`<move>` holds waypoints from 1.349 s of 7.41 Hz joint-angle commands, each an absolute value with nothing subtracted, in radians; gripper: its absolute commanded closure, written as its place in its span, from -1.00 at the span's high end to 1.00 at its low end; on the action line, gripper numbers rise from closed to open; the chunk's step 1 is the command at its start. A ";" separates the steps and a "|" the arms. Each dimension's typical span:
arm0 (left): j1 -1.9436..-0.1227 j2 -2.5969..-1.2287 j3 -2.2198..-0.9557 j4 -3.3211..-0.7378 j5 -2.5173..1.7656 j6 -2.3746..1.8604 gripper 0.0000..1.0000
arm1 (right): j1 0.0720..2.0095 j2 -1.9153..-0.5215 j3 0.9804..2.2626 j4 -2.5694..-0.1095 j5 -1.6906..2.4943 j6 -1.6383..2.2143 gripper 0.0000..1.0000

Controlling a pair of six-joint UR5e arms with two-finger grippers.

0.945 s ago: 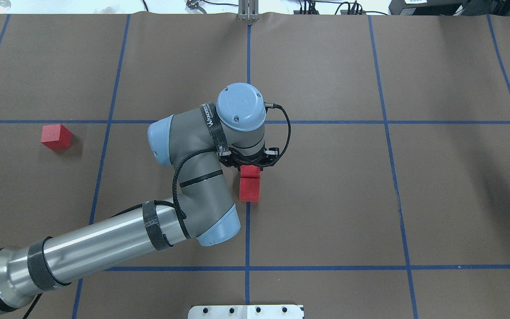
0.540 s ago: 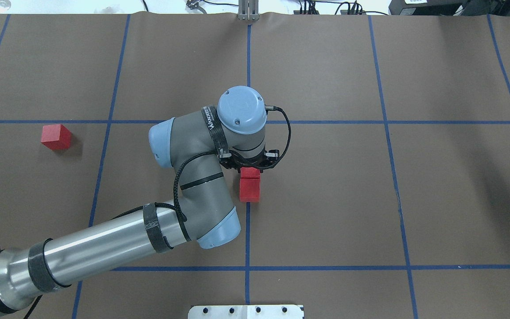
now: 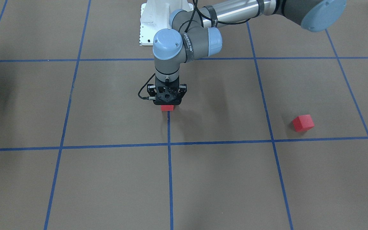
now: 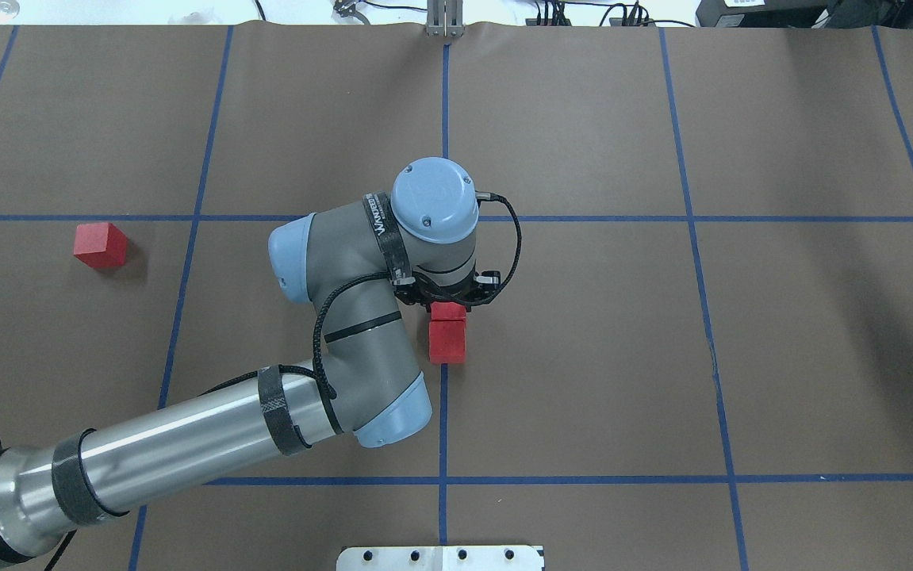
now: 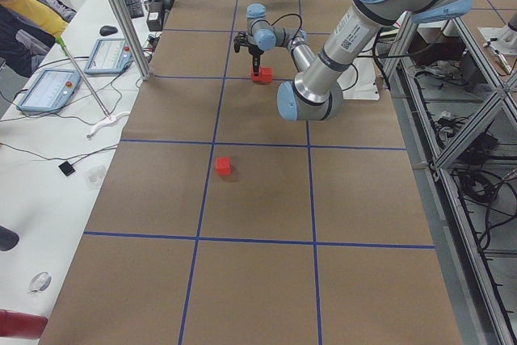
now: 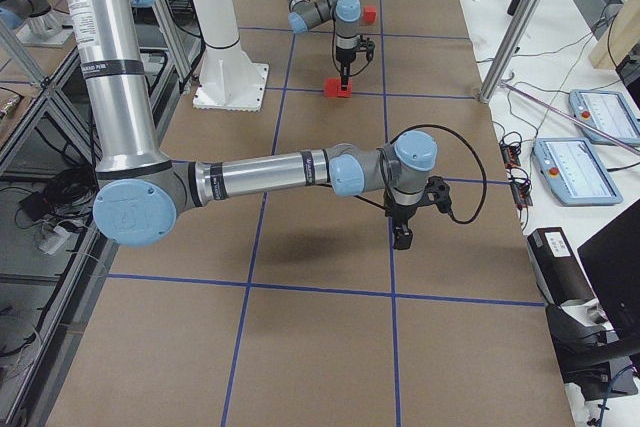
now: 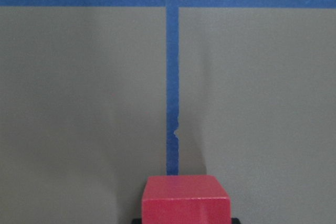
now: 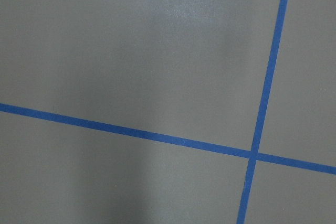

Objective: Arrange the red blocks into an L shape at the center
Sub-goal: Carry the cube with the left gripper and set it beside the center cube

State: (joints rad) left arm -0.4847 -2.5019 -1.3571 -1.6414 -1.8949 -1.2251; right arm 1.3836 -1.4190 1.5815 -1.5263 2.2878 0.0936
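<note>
1. L end effector is down at the counter with its wrist vertical. Jaws are narrow, clamped on the lead block. The wrist cam shows that cube sitting between dark finger slivers at the bottom edge.
2. At 6 o'clock of the lead block in the overhead view, the second block sits touching it, face to face. The pair makes a short bar.
3. The bar's long axis runs 12-to-6, right on the middle tape line, so that's the center spot. I'd call the two-cube leg as good as placed. Release not yet done.
4. Key relation: the stray block lies at approx 9 o'clock from the L end effector, well apart, one grid line over. It's turned off-square to the grid.
5. Judgement: the L shape needs that stray set at 3 or 9 o'clock of one bar end, flush. Next move prob. is let go, lift, swing to 9 o'clock and square up the wrist.
6. R end effector hovers off at the 3 o'clock side, far from every cube. Can't tell its jaws, as its wrist cam shows only counter and tape. L arm is clearly nearer.
</note>
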 commanded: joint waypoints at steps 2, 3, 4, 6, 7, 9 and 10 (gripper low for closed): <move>-0.482 -2.502 -1.356 -1.640 -1.887 -1.224 -0.72 | 1.384 -1.419 1.582 -1.526 2.287 0.094 0.99; -0.483 -2.502 -1.356 -1.640 -1.887 -1.224 -0.72 | 1.384 -1.417 1.582 -1.526 2.287 0.094 0.99; -0.483 -2.502 -1.356 -1.634 -1.887 -1.224 -0.71 | 1.384 -1.417 1.582 -1.526 2.287 0.094 0.99; -0.483 -2.502 -1.356 -1.620 -1.885 -1.224 -0.64 | 1.384 -1.417 1.582 -1.526 2.287 0.095 0.99; -0.483 -2.502 -1.356 -1.620 -1.885 -1.224 -0.59 | 1.384 -1.417 1.582 -1.526 2.287 0.094 0.99; -0.483 -2.502 -1.356 -1.620 -1.885 -1.224 -0.50 | 1.384 -1.417 1.582 -1.526 2.287 0.094 0.99; -0.483 -2.502 -1.356 -1.620 -1.885 -1.224 -0.43 | 1.384 -1.417 1.580 -1.526 2.287 0.094 0.99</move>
State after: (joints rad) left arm -0.4832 -2.5019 -1.3560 -1.6200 -1.8853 -1.2241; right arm 1.3836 -1.4174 1.5813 -1.5263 2.2872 0.0936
